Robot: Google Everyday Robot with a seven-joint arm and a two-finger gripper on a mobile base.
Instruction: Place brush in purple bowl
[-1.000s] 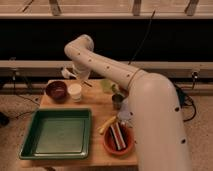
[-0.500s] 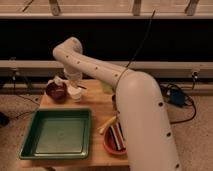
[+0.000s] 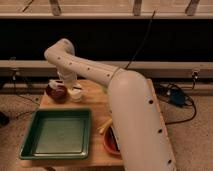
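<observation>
Gripper (image 3: 59,86) sits over the purple bowl (image 3: 56,92) at the surface's (image 3: 95,102) 10 o'clock corner; cannot tell its state. Brush not discernible. White cup (image 3: 76,93) at the bowl's 3 o'clock; green tray (image 3: 57,133) at its 6 o'clock.

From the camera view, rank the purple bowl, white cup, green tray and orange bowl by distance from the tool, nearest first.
The tool sits over the table's back left corner.
1. Purple bowl, directly under it.
2. White cup, just to its right.
3. Green tray, on the table's front left.
4. Orange bowl, at the front right, partly hidden by the arm.
</observation>
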